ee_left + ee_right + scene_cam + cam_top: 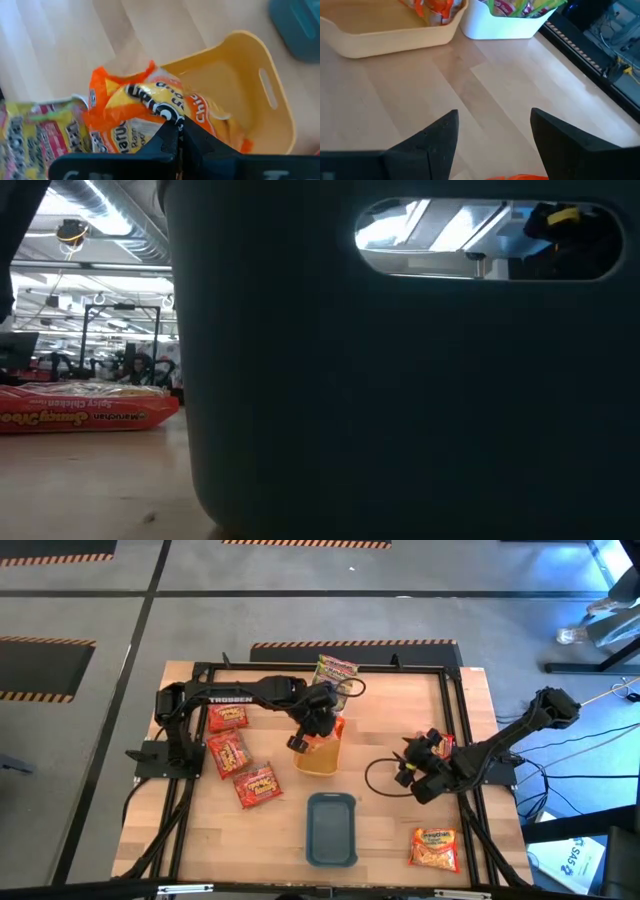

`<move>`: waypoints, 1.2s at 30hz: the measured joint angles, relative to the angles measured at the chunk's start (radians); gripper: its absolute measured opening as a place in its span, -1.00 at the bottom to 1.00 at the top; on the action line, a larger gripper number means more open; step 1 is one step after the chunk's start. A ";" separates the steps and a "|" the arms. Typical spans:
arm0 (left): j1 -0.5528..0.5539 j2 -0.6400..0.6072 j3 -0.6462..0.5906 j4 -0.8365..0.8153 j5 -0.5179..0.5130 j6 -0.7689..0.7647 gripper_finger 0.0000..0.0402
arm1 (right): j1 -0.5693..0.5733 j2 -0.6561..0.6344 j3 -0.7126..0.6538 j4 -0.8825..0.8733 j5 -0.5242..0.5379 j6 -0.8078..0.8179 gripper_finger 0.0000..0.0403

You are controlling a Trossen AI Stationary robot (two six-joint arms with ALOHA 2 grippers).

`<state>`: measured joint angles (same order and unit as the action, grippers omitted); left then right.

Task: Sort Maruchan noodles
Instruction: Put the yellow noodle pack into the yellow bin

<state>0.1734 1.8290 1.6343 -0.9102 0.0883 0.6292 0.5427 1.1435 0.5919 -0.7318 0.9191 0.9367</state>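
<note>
The left claw point(177, 131) is pinching an orange Maruchan noodle packet point(150, 112) and hangs over the yellow tray point(322, 752) at mid-surface, the packet partly inside the tray's rim but not yet let go. The right claw point(492, 125) stands spread and empty, low over bare wood on the right side of the surface point(385, 810), with a red packet edge point(517, 177) just showing beneath it.

Judged from how things lie, the sort is roughly at its middle. The white tray point(505, 22) at the far edge already holds green-pink packets point(337, 668). Three red packets point(232, 752) lie loose on the left side of the surface, touching no tray. One orange packet point(435, 847) lies loose at the near right corner, and a red one seems to sit under the right arm. The teal tray point(331, 828) looks empty from above.

The held packet is crumpled in the grip and tilted, its long axis running obliquely down into the tray, its torn-looking end seal up and away from the claw. The red packets lie flat, each turned a little differently.
</note>
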 joint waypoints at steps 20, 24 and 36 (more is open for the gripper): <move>-0.018 0.129 -0.003 0.001 -0.073 0.273 -1.00 | -0.001 0.000 0.000 0.064 0.009 0.011 0.16; -0.019 0.152 -0.003 0.011 -0.105 0.267 -0.98 | 0.000 0.000 -0.001 0.082 0.004 0.008 0.16; -0.020 0.157 -0.003 0.075 -0.185 0.217 -0.41 | 0.000 0.001 -0.001 0.088 0.005 0.003 0.16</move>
<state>0.1536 1.9860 1.6310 -0.8349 -0.0968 0.8467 0.5423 1.1442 0.5911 -0.6441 0.9239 0.9396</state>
